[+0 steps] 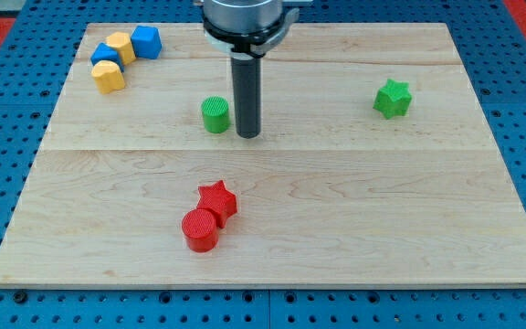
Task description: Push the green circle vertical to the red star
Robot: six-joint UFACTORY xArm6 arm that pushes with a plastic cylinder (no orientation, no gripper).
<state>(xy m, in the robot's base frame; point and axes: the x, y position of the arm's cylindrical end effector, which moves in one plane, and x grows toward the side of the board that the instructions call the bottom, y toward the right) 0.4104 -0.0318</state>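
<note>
My tip (248, 134), no pincer and holding nothing, is standing just beside the green circle (215, 115), circle lying at its nine o'clock; the red star (217, 200) is lying at six.

My rod stands upright from the view's top, my tip (248, 134) resting on the board.

The board (409, 210) is made of pale, matt wood with visible grain. The rod (247, 96) looks dark and smooth, beneath a metallic collar (245, 18).
</note>
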